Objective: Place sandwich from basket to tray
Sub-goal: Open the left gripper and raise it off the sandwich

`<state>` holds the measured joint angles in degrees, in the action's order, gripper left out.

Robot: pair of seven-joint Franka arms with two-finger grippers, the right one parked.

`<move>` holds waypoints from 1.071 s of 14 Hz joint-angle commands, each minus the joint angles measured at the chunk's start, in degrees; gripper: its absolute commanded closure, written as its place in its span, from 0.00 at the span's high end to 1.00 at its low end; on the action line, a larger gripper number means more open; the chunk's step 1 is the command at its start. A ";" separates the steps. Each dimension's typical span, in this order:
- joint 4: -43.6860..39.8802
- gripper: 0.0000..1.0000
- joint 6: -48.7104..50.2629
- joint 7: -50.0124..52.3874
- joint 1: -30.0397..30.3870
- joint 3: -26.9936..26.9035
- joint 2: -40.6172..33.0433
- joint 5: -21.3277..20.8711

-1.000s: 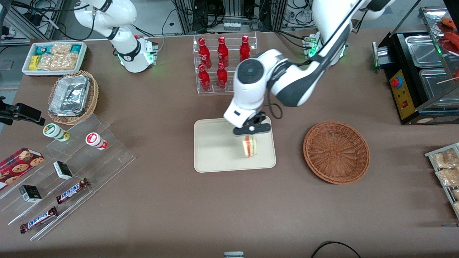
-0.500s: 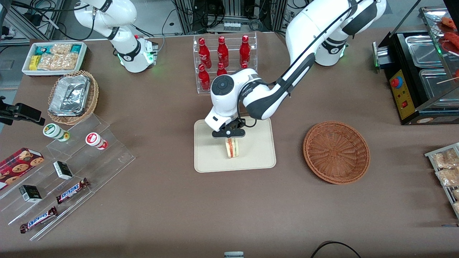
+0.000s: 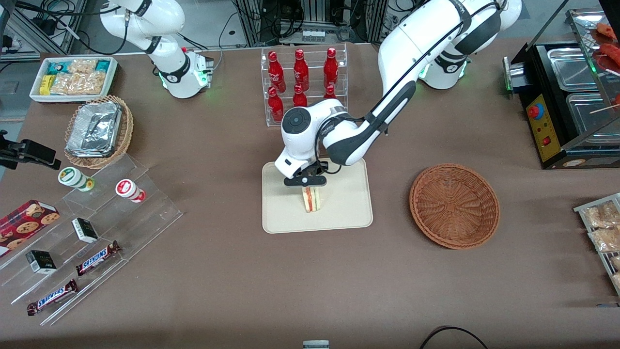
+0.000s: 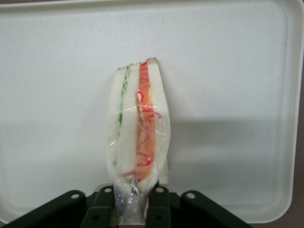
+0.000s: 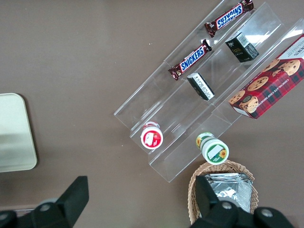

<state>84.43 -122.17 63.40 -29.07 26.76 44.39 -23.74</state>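
The sandwich (image 3: 312, 198) (image 4: 138, 126), a plastic-wrapped wedge with green and red filling, hangs edge-down over the cream tray (image 3: 286, 213) (image 4: 228, 71). My left gripper (image 3: 307, 186) (image 4: 132, 209) holds the sandwich's upper end, its black fingers (image 4: 159, 209) pinching the crinkled wrap. The sandwich's lower tip is close above the tray's middle, and I cannot tell whether it touches. The reddish-brown basket (image 3: 454, 205) sits beside the tray toward the working arm's end, with nothing in it.
A clear rack of red bottles (image 3: 302, 82) stands just farther from the front camera than the tray. Acrylic steps with candy bars (image 3: 97, 257) and cups, a tan basket of foil containers (image 3: 97, 131) and a white snack bin (image 3: 72, 77) lie toward the parked arm's end.
My left gripper carried the sandwich across the tray toward the parked arm's end and lower, from the tray's edge nearest the basket to near its middle. The grip has begun to open.
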 commanded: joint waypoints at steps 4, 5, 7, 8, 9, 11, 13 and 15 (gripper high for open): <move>-2.25 1.00 7.20 1.20 -0.10 -0.57 -7.62 -0.43; -2.25 1.00 8.69 1.47 -0.02 -0.66 -9.82 0.00; -2.25 1.00 11.94 1.64 -0.02 -1.36 -14.13 1.76; -2.25 1.00 13.96 1.12 -0.02 -2.58 -16.59 2.20; -2.25 1.00 15.46 0.68 -0.02 -3.64 -18.70 3.77; -2.16 1.00 18.53 -2.64 -0.02 -7.76 -23.62 7.28; -2.16 1.00 24.06 -9.83 -0.02 -12.49 -28.80 11.15; -1.55 1.00 28.02 -17.65 -0.02 -18.03 -33.03 14.75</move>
<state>80.48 -97.16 52.10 -28.79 13.38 16.54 -12.36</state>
